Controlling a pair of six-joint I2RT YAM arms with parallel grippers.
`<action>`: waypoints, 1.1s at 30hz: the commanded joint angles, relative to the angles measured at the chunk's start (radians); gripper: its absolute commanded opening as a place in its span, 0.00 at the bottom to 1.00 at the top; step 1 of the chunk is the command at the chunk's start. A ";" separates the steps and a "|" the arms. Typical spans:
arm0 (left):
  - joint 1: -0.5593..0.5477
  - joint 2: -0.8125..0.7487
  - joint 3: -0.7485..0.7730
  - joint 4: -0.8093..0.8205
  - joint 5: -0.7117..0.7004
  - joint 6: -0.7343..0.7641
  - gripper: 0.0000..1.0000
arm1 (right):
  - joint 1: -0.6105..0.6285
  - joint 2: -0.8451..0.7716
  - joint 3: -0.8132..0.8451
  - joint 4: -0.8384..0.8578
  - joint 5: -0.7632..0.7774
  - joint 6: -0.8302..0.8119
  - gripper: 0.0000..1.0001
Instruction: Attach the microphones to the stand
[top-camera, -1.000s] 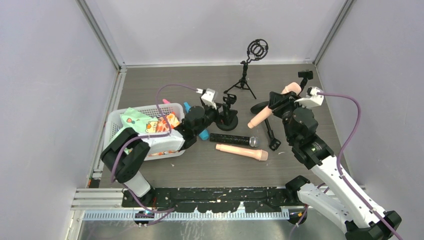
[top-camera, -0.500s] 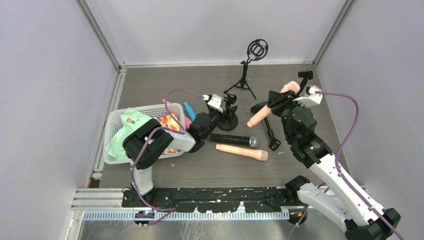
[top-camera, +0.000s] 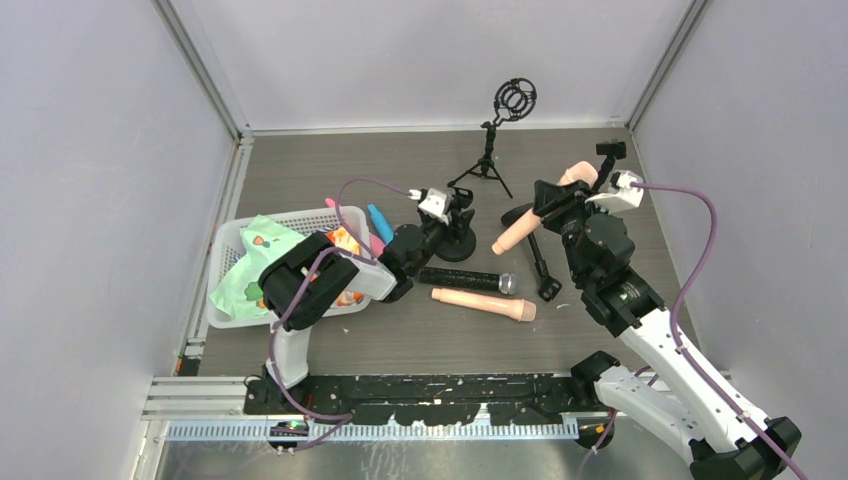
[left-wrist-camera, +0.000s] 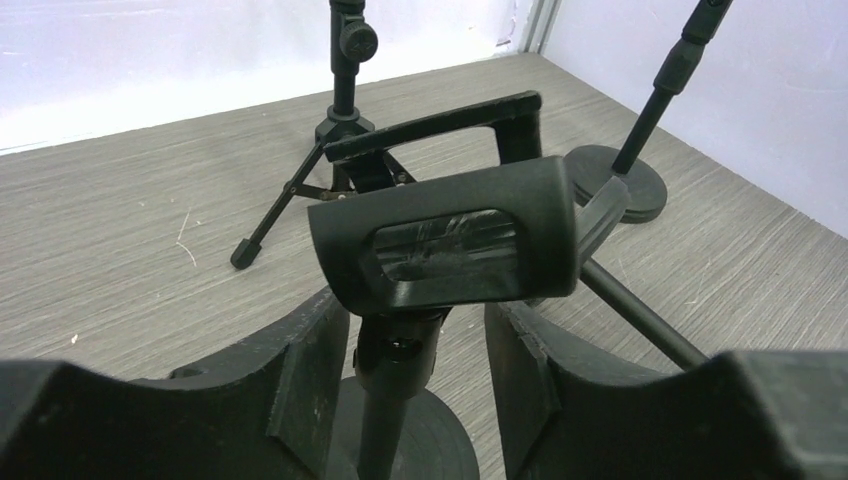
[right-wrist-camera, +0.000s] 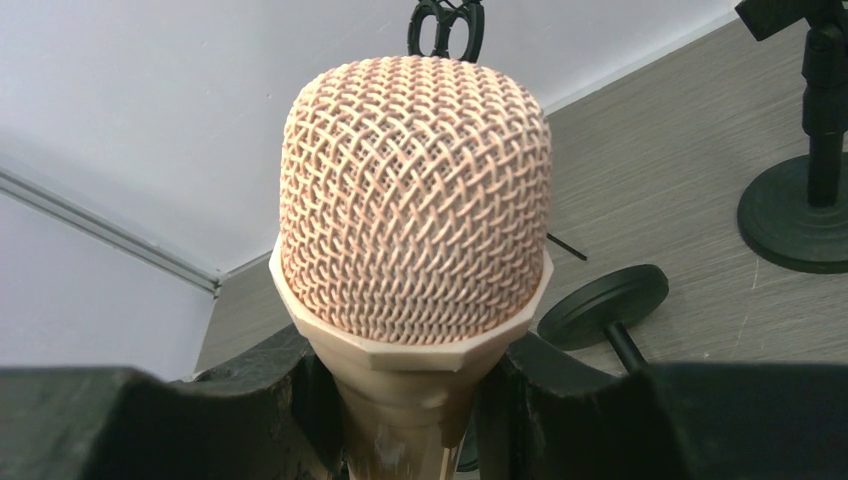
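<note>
My right gripper is shut on a peach microphone and holds it tilted above the table; its mesh head fills the right wrist view. My left gripper is open, its fingers on either side of the stem of a black round-base stand, just below its clip holder. A black microphone with a silver head and a second peach microphone lie in front of that stand. A blue microphone lies by the basket.
A white basket of packets stands at the left. A tripod stand with a ring mount stands at the back. Another stand lies flat beside the right arm. One more stand top shows at the right.
My left arm has shifted a little, and its gripper has closed in round the round-base stand's stem. My right gripper with the peach microphone has barely moved.
</note>
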 joint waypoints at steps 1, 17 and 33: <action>0.018 0.010 0.032 0.079 0.031 -0.023 0.49 | -0.001 -0.020 -0.012 0.106 -0.011 -0.004 0.02; 0.037 0.019 0.062 0.013 0.152 -0.041 0.07 | -0.001 -0.010 -0.039 0.202 -0.021 -0.011 0.04; 0.037 -0.120 0.007 -0.168 0.186 -0.262 0.00 | -0.001 0.161 -0.083 0.710 -0.035 -0.247 0.01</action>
